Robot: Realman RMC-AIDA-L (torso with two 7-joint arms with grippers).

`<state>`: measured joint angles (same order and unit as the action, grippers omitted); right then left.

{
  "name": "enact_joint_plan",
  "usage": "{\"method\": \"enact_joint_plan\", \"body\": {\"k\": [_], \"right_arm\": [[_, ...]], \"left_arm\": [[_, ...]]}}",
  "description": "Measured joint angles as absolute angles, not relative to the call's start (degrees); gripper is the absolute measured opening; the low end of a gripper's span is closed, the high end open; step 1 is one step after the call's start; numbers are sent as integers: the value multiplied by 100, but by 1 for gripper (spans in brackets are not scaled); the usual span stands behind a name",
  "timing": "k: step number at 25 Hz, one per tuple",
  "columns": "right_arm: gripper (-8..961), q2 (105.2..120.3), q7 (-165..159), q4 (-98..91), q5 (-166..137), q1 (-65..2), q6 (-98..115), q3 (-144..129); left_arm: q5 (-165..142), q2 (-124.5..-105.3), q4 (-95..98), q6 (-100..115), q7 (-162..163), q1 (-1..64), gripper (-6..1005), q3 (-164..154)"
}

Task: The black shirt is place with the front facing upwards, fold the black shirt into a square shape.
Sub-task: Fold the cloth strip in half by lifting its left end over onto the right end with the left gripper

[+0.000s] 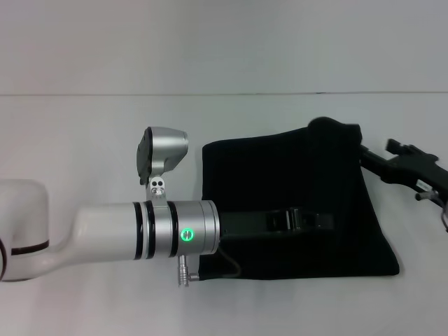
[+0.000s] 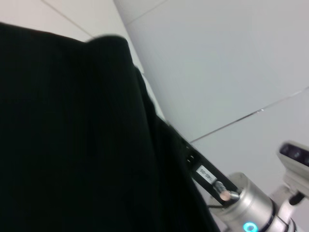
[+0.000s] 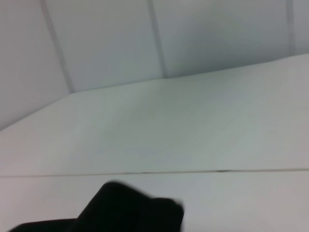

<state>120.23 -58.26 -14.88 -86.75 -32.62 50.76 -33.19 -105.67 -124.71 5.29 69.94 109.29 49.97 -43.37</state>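
Observation:
The black shirt (image 1: pixel 280 175) lies folded into a rough rectangle on the white table, with no lettering showing. My left gripper (image 1: pixel 325 221) reaches low over the shirt's middle, black against the cloth. My right gripper (image 1: pixel 362 150) comes in from the right and is open at the shirt's far right corner, which bulges up into a lump. That lump is the shirt (image 3: pixel 130 208) low in the right wrist view. The shirt (image 2: pixel 72 135) fills most of the left wrist view. Behind its edge there is the right arm's silver wrist (image 2: pixel 248 205), with its fingertips hidden by cloth.
The white table (image 1: pixel 84 126) stretches bare to the left of and behind the shirt, with a seam line across the back. My left forearm (image 1: pixel 105 234) crosses the near left part of the table.

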Motion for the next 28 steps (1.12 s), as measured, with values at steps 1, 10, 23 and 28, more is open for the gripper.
{"method": "enact_joint_plan", "body": {"k": [1, 10, 23, 28], "right_arm": [[778, 12023, -5788, -1480, -8589, -3228, 5041, -3314], [778, 12014, -5653, -1459, -7673, -2816, 5012, -3250], [779, 12014, -5651, -1389, -7441, -2594, 5548, -2836], [779, 12011, -5694, -1383, -7435, -2461, 6098, -2546]], "left_arm": [[-10563, -12470, 511, 6954, 10925, 4997, 50, -4328], [-10208, -12470, 325, 7086, 10655, 4969, 101, -4226], [-9824, -12470, 528, 8517, 10558, 4843, 607, -4228], [-9661, -12441, 706, 9171, 10618, 4579, 785, -4228]]}}
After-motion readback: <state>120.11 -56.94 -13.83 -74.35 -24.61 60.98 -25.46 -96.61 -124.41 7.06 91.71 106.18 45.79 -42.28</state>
